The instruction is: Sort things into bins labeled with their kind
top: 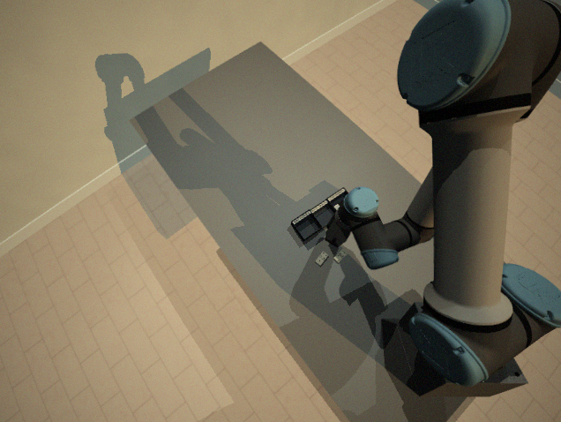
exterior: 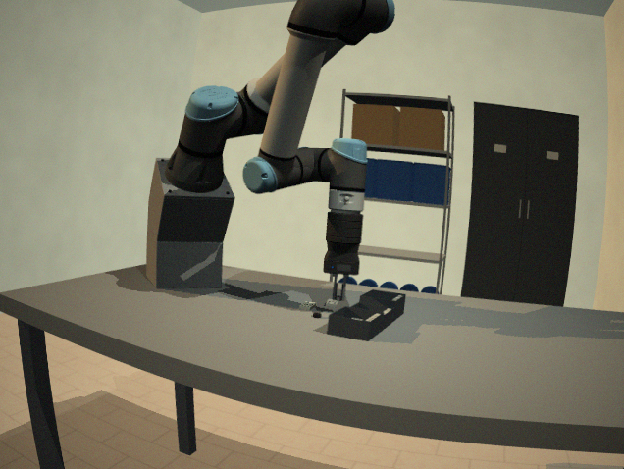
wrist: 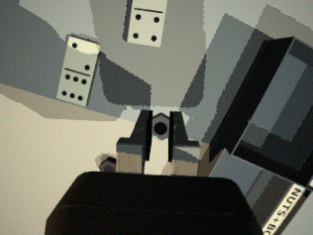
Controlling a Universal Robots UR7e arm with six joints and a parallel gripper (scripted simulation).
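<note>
- Lower centre of the wrist view: the gripper [wrist: 159,122], jaws closed on a small grey hex nut [wrist: 159,129] between its fingertips.
- Lower right, close by: the nuts bin [wrist: 287,213], lying to the right of the jaws.
- Upper left, farther off: two dominoes [wrist: 148,9] on the table.

You see two cream dominoes with black pips, one [wrist: 148,9] at 12 o'clock, one [wrist: 79,69] at 10, on a grey table [wrist: 40,132]. The bins [wrist: 276,105] at 3 o'clock are black with pale labels. The arm [exterior: 297,105] is beige with blue caps; the gripper [wrist: 159,138] black.
</note>
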